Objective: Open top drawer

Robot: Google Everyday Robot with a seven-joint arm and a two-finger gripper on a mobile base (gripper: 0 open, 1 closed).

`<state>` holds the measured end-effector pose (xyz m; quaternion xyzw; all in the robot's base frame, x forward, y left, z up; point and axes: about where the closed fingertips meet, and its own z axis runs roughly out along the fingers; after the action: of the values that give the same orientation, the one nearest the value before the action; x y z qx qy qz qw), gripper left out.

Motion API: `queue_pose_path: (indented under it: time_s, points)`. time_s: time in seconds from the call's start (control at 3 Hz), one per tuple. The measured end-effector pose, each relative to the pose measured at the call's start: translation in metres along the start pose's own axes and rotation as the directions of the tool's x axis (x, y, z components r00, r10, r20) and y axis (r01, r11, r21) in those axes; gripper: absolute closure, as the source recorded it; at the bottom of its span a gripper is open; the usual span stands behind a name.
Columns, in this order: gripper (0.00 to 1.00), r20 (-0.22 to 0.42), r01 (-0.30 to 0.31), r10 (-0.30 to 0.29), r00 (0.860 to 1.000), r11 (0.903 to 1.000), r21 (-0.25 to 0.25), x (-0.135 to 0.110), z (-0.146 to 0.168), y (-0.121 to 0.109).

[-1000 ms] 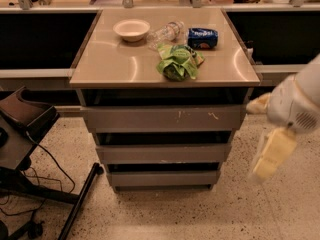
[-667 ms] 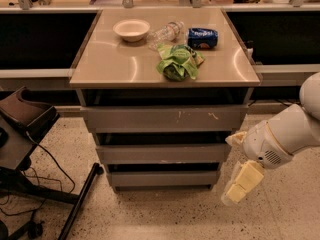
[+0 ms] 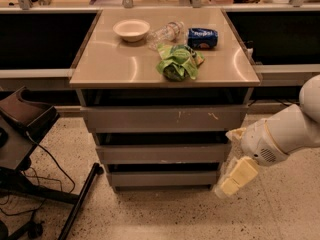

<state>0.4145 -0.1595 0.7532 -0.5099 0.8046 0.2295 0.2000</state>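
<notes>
Nearest you, the claw [image 3: 233, 178] hangs low, off the counter's [image 3: 115, 64] front right corner and just beside the right ends of the two narrower drawer fronts [image 3: 160, 154] — you cannot tell how far open it is, and you can see nothing in its hold. The top drawer [image 3: 150, 119] sits directly under the counter's front edge, its scuffed grey front above those two. On top, a green bag [image 3: 176, 64] lies toward the front edge, right of centre, while a bowl [image 3: 131, 29], a clear bottle [image 3: 165, 32] and a blue can [image 3: 202, 38] line the far edge.
</notes>
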Motion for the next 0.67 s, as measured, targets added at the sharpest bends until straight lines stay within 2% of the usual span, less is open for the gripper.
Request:
queue_pose_path:
  time_s: [0.33, 0.67]
  points:
    - [0.0, 0.06, -0.033, 0.025, 0.998, 0.9907, 0.132, -0.017, 0.009, -0.027]
    - [0.0, 0.094, -0.035, 0.016, 0.995, 0.9782, 0.205, -0.027, 0.006, -0.045]
